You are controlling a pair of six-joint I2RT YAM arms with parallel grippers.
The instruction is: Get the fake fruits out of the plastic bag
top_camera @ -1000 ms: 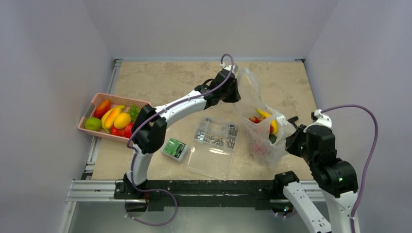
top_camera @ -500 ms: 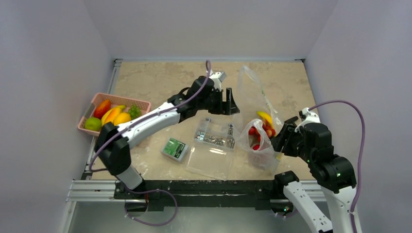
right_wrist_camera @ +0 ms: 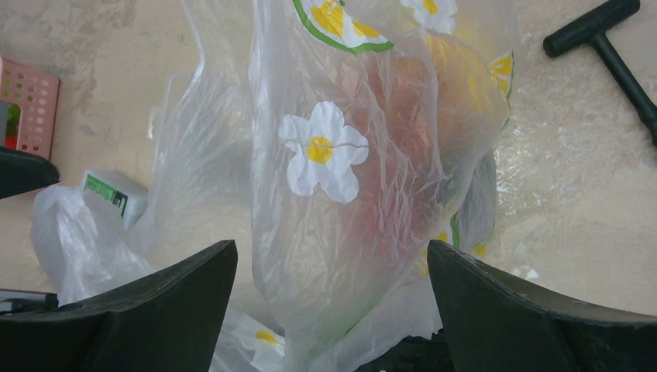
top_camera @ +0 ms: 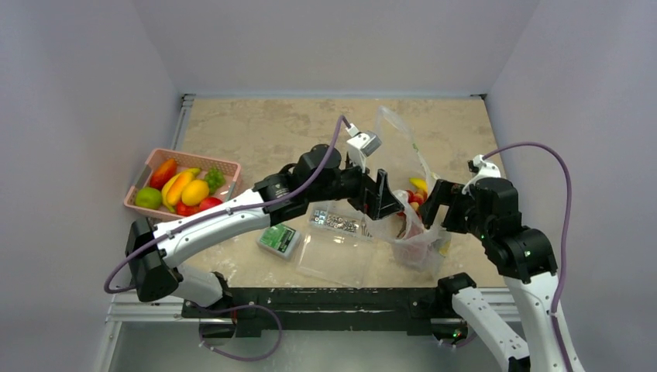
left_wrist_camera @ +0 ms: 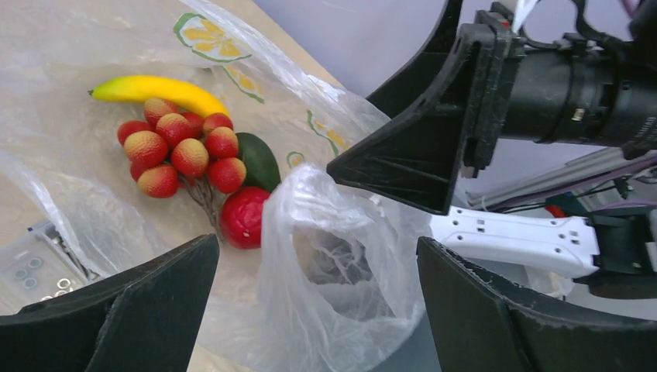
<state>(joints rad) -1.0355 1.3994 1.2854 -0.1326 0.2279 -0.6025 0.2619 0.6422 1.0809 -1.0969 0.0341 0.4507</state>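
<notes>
Plastic bag (right_wrist_camera: 318,155) holds lychees (left_wrist_camera: 182,151); left end effector (left_wrist_camera: 318,242), right end effector (right_wrist_camera: 331,248) both apart

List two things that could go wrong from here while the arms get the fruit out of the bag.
1. The left gripper is open with a loose fold of the plastic bag between its fingers, short of the lychee bunch; closing may pinch film, not fruit.
2. The right gripper is open around the bag, not clamped, so the bag may drag along, perhaps onto the clear box of metal parts beside it.
</notes>
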